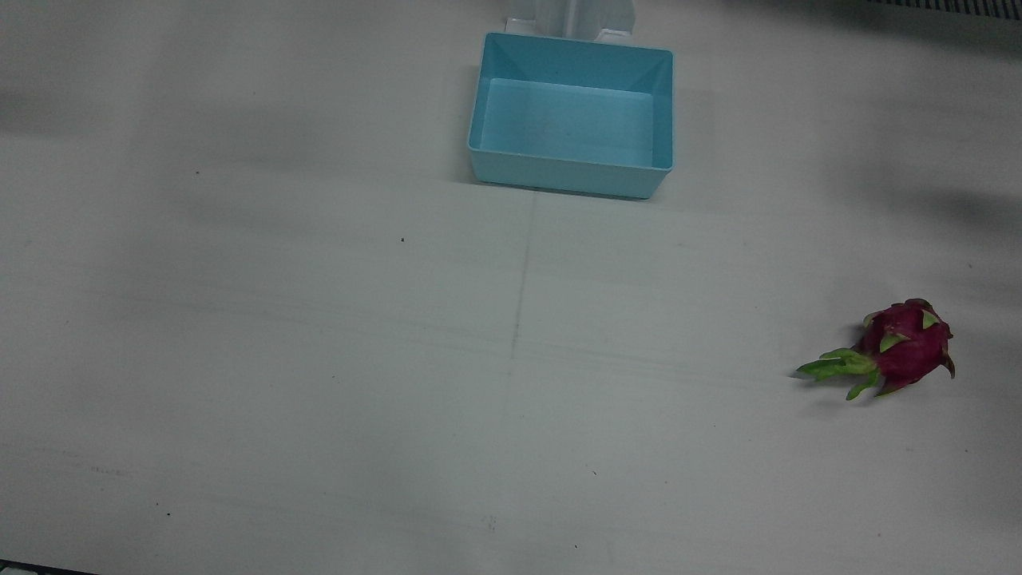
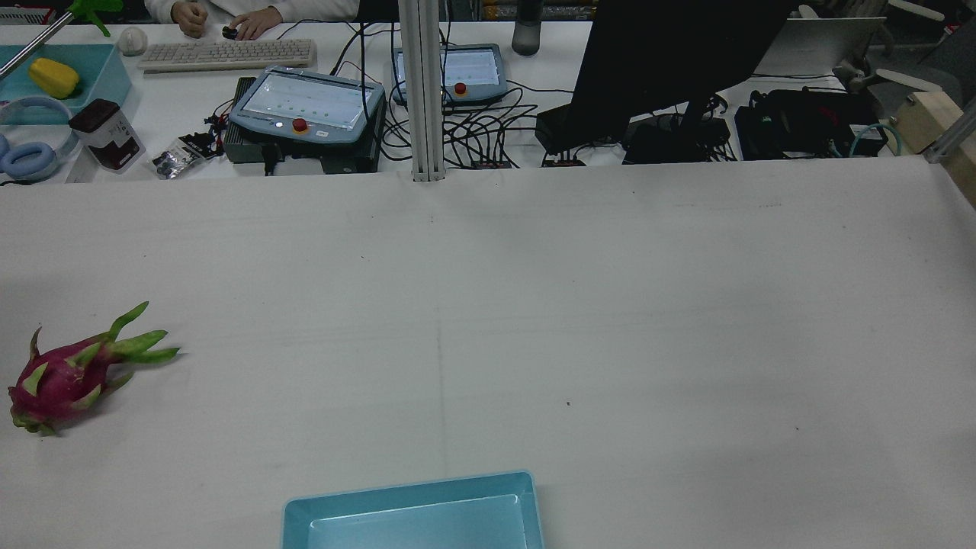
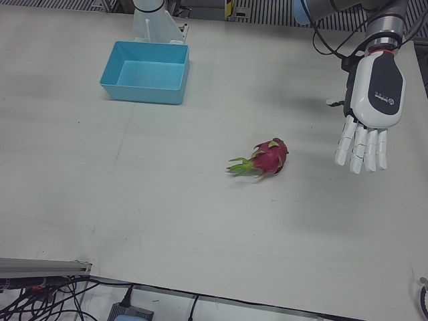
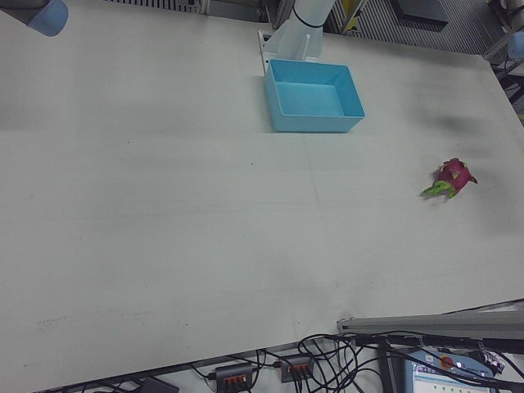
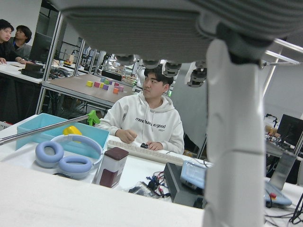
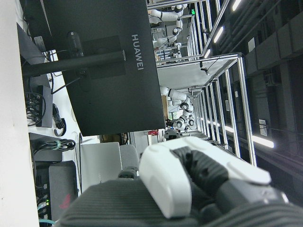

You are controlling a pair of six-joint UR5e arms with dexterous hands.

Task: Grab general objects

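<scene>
The wide white table (image 1: 319,335) carries two things. The larger is a rectangular light-blue plastic bin (image 1: 572,114), open at the top and with nothing inside it, which stands at the middle of the table's robot-side edge, just in front of the white pedestal (image 1: 572,17) there.

The smaller is a magenta dragon fruit with green-tipped scales (image 1: 901,347). It lies on its side on the half of the table before the left arm, about halfway from the table's middle to its left edge and well apart from the bin, about midway between the robot-side edge and the operators' edge. Its bunch of green leafy tips points toward the middle of the table. Nothing touches it.

The left hand (image 3: 369,114), white with a smooth shell on its back, shows in the left-front view hanging above the table's left edge, beyond the fruit on the side away from the bin. Its fingers (image 3: 364,149) point nearly level, held straight and close side by side, and they hold nothing; it is clear of the fruit.

The right hand (image 6: 189,179) shows only in its own camera, as a white and dark grey part filling the lower edge of that view; how far it is open I cannot tell.
</scene>
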